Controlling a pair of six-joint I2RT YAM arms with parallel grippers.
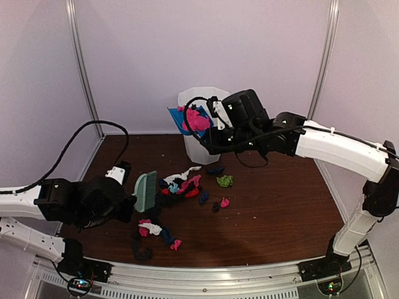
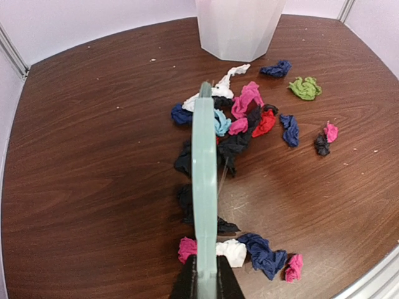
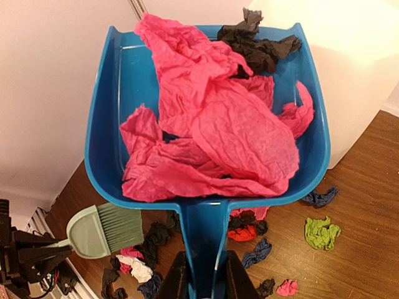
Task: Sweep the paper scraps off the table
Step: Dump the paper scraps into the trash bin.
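– Right tool (image 3: 201, 274): what is it doing?
– It is clenched on the handle of a blue plastic dustpan (image 3: 107, 131), which hangs in the air at the rim of the tall white translucent plastic bin (image 1: 194, 148), on the bin's left side.
– Is the pan loaded?
– Yes. Large crumpled pink paper sheets (image 3: 218, 124) fill it, and a black paper wad (image 3: 262, 47) sits at the edge nearest the bin.
– And the left tool (image 2: 206, 279)?
– It is clamped on the handle of a mint-green hand brush (image 2: 204, 168), in front of the bin and to its left. Whether the bristles touch the wood cannot be told.
– Where are the loose paper scraps (image 2: 240, 121)?
– They are on the dark reddish-brown wood-grain bench (image 1: 280, 205). The main heap of pink, white, black, navy and red lies just in front of the bin. A navy scrap (image 2: 276, 68) lies near the bin's foot, and a green wad (image 2: 305, 88) lies in front of the bin's right edge. A smaller group of pink, white, navy and black lies farther from the bin, toward the bench's front rail.
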